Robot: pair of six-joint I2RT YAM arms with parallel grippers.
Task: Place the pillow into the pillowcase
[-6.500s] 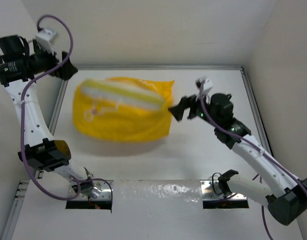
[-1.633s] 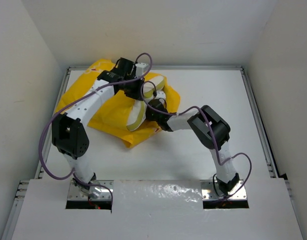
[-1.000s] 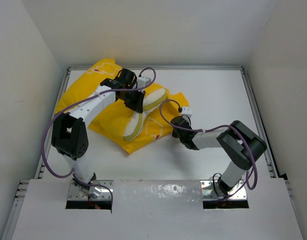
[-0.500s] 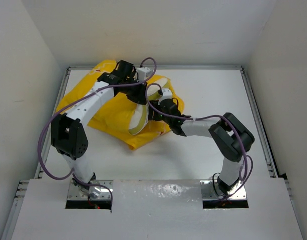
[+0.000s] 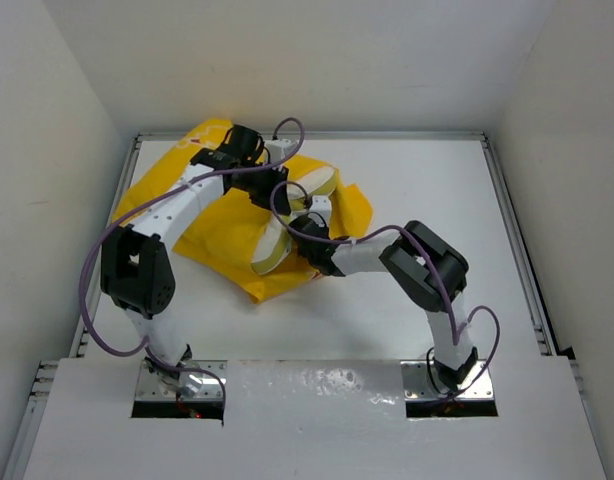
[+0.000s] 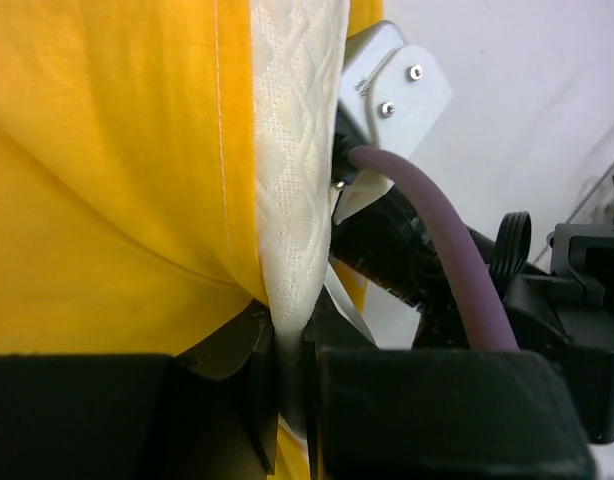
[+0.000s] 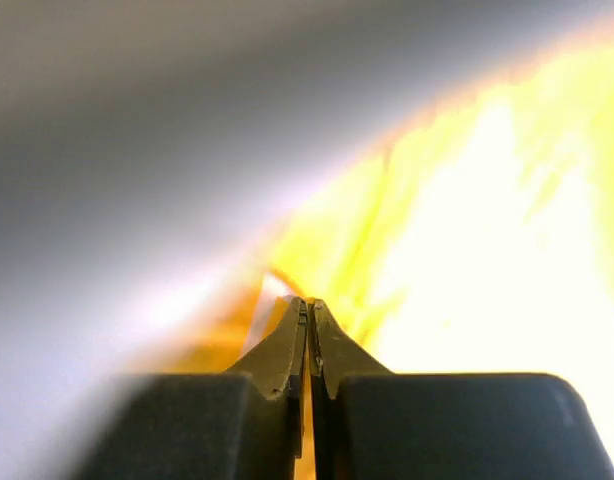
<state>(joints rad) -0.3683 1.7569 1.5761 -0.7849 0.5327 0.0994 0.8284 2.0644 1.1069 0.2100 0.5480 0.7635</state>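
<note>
- You're looking at a lab-style robot test cell: plain white walls box in the white surface.
- Metal rails edge it; left arm and right arm are bolted at the frame's bottom.

The table is a flat white top with a metal rail along its far and side edges. Directly on it lies a rumpled yellow pillowcase, under both claws. It spreads from the left claw out toward the far left corner and from the right claw toward the near edge. A pale pillow edge pokes out of the case just beside the right claw, and whether it touches the tabletop cannot be told. White tabletop shows to the right of the right claw.
</note>
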